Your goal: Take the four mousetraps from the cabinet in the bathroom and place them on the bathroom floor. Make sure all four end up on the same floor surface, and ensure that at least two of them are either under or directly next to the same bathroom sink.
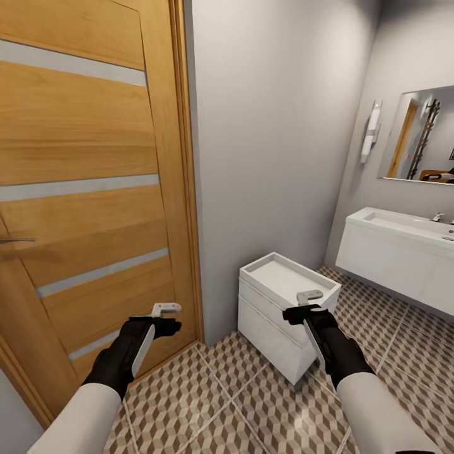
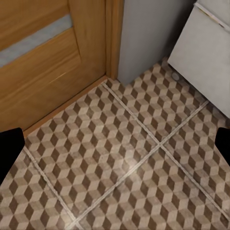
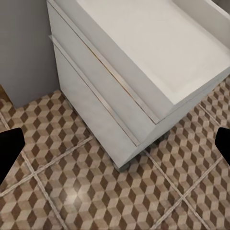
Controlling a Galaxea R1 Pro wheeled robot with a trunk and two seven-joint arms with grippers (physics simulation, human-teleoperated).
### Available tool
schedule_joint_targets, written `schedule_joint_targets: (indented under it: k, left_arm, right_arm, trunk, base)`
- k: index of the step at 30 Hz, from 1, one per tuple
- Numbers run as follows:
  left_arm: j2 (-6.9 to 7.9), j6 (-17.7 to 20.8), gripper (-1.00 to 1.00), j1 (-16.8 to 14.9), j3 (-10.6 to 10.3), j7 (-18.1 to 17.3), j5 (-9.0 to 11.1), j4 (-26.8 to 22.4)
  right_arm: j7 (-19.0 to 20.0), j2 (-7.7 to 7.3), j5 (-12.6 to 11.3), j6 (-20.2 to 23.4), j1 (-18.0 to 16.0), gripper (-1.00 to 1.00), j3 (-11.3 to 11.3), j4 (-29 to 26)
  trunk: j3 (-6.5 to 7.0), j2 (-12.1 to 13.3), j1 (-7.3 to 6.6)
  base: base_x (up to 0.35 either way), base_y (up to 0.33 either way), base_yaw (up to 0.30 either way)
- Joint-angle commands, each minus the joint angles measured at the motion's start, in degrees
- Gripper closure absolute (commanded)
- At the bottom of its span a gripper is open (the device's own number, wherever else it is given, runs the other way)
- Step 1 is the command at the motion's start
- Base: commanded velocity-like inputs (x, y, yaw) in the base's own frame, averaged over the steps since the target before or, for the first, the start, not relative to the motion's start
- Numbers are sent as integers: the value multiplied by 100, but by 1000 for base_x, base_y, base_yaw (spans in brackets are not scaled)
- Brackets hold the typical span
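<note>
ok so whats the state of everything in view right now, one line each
left gripper: open, empty, above the floor
right gripper: open, empty, near the drawer unit
wooden door: closed
white drawer unit: drawers shut, top tray empty
bathroom sink: wall-hung, tap not running
bathroom floor: no mousetraps on it

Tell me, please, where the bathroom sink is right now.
In the head view the bathroom sink hangs on the wall at the right, under the mirror, beyond the small white drawer unit.
</note>
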Motion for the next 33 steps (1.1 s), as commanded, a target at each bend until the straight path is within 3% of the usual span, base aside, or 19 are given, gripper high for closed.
schedule_joint_targets:
  k: [1,6,20,27,33]
  left_arm:
    - [-2,24,-100,-3,5,4,1,-8]
    - [-5,8,-100,-4,74,5,4,-1]
    - [3,-81,-100,0,599,-45,13,197]
    - [-51,-472,-100,4,662,-50,14,534]
    - [-31,-536,-100,5,687,-43,17,583]
  right_arm:
    - [10,4,41,30,-4,-100,-3,-2]
    - [9,2,34,29,-7,-100,-17,12]
    - [3,0,9,29,-7,-100,-39,53]
    - [8,0,8,25,-7,-100,-39,72]
    - [5,5,8,21,-7,-100,-35,178]
  trunk:
    - [-7,-4,0]
    - [-7,-4,0]
    - [-7,-4,0]
    - [-7,-4,0]
    - [-7,-4,0]
  base:
    - [0,0,0]
    - [0,0,0]
    - [0,0,12]
    - [0,0,222]
    - [0,0,288]
